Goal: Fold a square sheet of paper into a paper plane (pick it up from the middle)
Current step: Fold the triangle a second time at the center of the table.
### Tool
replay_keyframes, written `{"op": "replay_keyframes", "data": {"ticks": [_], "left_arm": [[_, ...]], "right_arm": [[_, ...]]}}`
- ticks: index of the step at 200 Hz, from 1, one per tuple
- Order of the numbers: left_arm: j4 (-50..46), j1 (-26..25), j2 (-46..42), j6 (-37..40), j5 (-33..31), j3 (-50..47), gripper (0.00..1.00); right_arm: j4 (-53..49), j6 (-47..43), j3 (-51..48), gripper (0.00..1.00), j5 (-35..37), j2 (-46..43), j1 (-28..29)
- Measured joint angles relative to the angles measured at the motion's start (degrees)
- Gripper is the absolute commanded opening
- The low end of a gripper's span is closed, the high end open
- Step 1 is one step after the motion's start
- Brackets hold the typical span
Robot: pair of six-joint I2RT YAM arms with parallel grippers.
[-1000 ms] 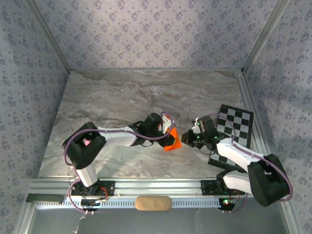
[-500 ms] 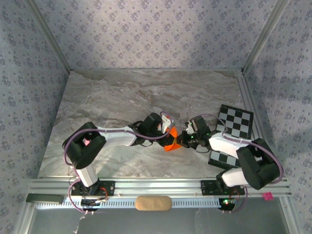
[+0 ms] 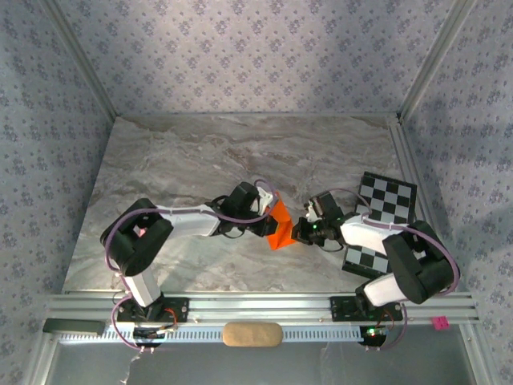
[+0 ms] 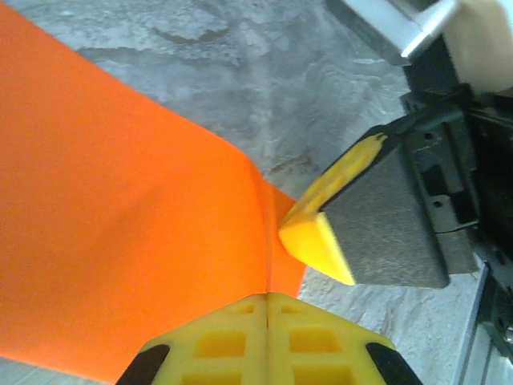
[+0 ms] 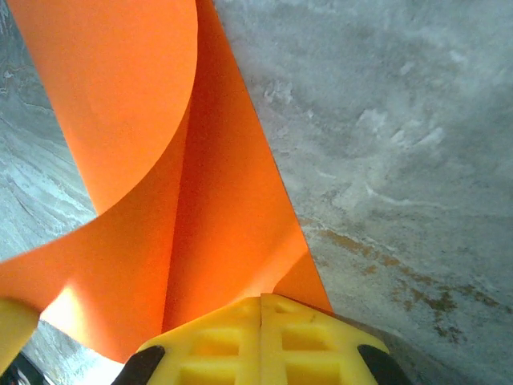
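The square sheet of paper is bright orange, folded and curled, standing up off the marble table between my two arms. My left gripper is shut on its upper left edge. In the left wrist view the sheet runs along a crease into the closed left gripper, with a yellow fingertip of the right gripper touching the sheet's corner. My right gripper is shut on the sheet's right side. In the right wrist view the paper curls leftward out of the closed right gripper.
A black-and-white checkerboard card lies at the right under the right arm. The marble table stretches back to patterned walls. A tan pad sits on the rail in front, and a small pink piece at the near right.
My right gripper has moved left and shut on the orange sheet. My left gripper has shifted a little up and left, and more of the sheet now shows between the two.
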Motion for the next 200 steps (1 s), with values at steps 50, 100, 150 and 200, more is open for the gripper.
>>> {"op": "replay_keyframes", "data": {"ticks": [50, 100, 150, 200], "left_arm": [[-4.96, 0.76, 0.55, 1.42, -2.58, 1.38, 0.00], [-8.04, 0.92, 1.40, 2.75, -5.90, 2.34, 0.00], [-10.54, 0.96, 1.46, 4.13, -8.33, 3.96, 0.00], [-11.58, 0.96, 2.27, 4.90, -9.55, 4.98, 0.00]], "right_arm": [[-0.48, 0.02, 0.33, 0.01, 0.35, 0.02, 0.48], [-0.44, 0.50, 0.44, 0.00, 0.50, 0.17, 1.27], [-0.42, 0.72, 0.44, 0.01, 0.55, 0.17, 1.36], [-0.44, 0.72, 0.55, 0.00, 0.55, 0.28, 1.44]]}}
